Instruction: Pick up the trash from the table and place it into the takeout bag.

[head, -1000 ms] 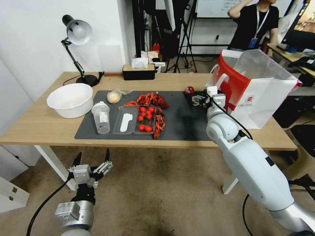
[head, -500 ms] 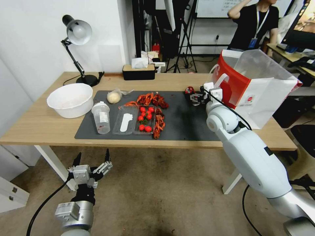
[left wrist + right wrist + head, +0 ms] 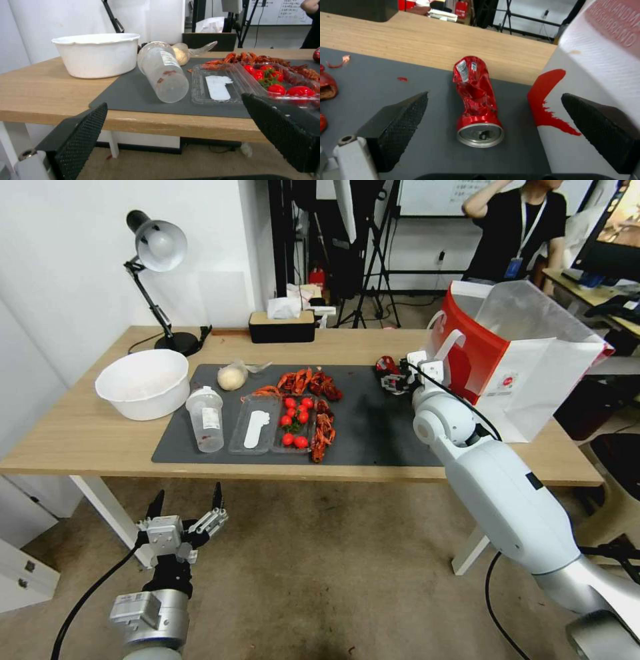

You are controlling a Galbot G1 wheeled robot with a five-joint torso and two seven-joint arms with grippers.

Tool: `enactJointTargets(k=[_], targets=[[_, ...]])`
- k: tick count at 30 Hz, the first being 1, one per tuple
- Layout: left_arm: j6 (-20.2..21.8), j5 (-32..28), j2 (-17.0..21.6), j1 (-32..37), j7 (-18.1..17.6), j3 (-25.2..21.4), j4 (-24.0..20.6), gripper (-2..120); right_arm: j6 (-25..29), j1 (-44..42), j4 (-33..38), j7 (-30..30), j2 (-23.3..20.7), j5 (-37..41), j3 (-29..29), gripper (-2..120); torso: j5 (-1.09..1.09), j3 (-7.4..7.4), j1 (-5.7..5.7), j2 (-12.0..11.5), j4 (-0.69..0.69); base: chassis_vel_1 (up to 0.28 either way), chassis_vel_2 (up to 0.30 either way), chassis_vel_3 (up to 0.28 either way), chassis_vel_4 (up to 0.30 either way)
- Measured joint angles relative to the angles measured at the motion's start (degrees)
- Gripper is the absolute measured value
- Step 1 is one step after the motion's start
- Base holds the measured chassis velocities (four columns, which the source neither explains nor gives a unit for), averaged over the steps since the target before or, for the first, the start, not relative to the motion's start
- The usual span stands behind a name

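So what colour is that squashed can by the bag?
Red, with a silver top; the can shows best in the right wrist view.

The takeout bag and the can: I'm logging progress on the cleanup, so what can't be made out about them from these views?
- Inside of the takeout bag: in the head view its own walls hide any contents.
- Crushed red can: in the head view the right gripper, open, covers most of it.
- Can label: too small to read in the right wrist view.
- Left gripper, open, hangs in front of the table.
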Motion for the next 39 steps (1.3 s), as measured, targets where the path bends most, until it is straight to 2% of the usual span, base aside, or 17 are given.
enactJointTargets(k=[21,39], targets=[[-0.59,-0.01,-0.04,0.02,-0.02,-0.07,0.35,100,-0.92,2.81,-5.98,-0.22,1.75,2.92,-1.21,100,0.0,0.0,0.0,0.0,-0.01,0.0,0.0,0.0,0.0],[-0.88,-0.16,0.11,0.51,-0.03,-0.25,0.19,100,-0.93,7.92,-13.69,-3.05,3.18,3.25,-3.59,100,0.0,0.0,0.0,0.0,0.0,0.0,0.0,0.0,0.0]])
